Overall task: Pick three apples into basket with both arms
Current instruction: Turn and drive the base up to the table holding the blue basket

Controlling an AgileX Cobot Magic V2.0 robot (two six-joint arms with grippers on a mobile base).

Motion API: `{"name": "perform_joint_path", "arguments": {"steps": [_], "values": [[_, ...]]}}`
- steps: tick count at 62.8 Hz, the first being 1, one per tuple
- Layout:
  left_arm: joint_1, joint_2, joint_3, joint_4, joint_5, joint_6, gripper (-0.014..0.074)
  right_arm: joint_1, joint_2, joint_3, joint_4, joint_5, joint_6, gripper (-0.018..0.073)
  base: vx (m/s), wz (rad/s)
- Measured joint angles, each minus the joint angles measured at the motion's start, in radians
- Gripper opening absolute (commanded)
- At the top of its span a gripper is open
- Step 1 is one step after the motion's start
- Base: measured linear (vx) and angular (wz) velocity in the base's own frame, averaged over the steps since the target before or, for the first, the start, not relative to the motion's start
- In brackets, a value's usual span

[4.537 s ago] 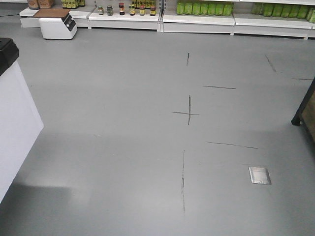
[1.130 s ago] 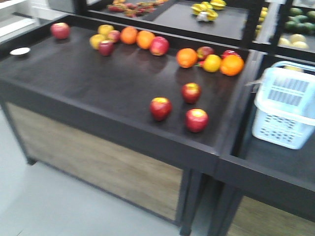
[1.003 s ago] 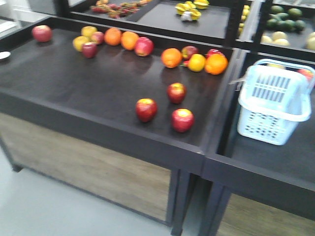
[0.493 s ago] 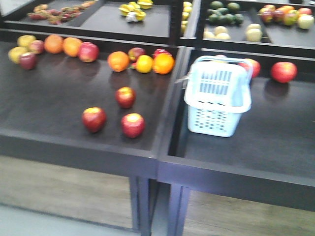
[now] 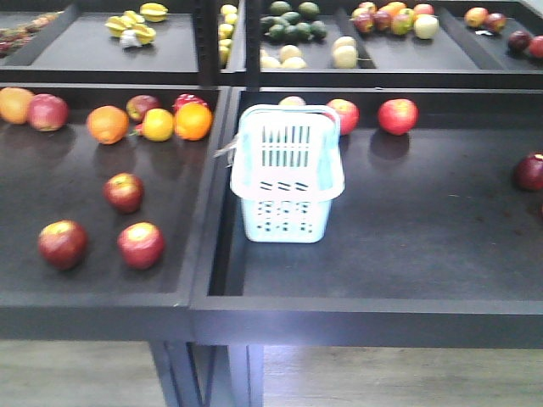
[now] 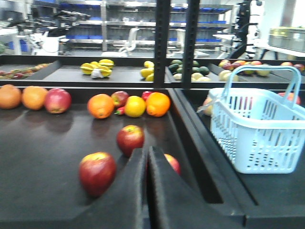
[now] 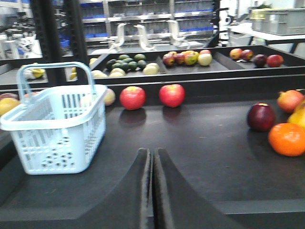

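Standing upright in the right-hand bay of the black recessed counter (image 5: pixel 407 246), the pale aqua-blue slotted plastic basket (image 5: pixel 288 182) sits just beside the central divider with its arched handle raised; three round dark red apples with yellow-green patches lie in the left-hand bay, apart from the basket and from each other; the front apple (image 5: pixel 141 245) is nearest the divider, the left apple (image 5: pixel 62 244) lies beside it further out, and the rear apple (image 5: pixel 124 192) lies behind the two; the black left pincer (image 6: pixel 147 153) is clenched, its fingers pressed together on nothing, pointing over the left-hand bay with the front apple partly hidden behind it; the black right pincer (image 7: pixel 152 153) is likewise clenched and empty, pointing across the right-hand bay, the basket off to its left; round oranges (image 5: pixel 108 124) line the back of the left-hand bay.
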State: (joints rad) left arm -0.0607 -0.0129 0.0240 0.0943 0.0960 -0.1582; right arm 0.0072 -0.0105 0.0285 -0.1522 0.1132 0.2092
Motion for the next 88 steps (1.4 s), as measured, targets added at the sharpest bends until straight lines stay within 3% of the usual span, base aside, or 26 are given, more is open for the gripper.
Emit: {"name": "perform_joint_path", "arguments": {"steps": [88], "values": [[0.000,0.000,0.000,0.000,0.000,0.000,-0.0006,0.000,0.000,0.000,0.000,0.000,0.000,-0.0004,0.10,-0.03]]}}
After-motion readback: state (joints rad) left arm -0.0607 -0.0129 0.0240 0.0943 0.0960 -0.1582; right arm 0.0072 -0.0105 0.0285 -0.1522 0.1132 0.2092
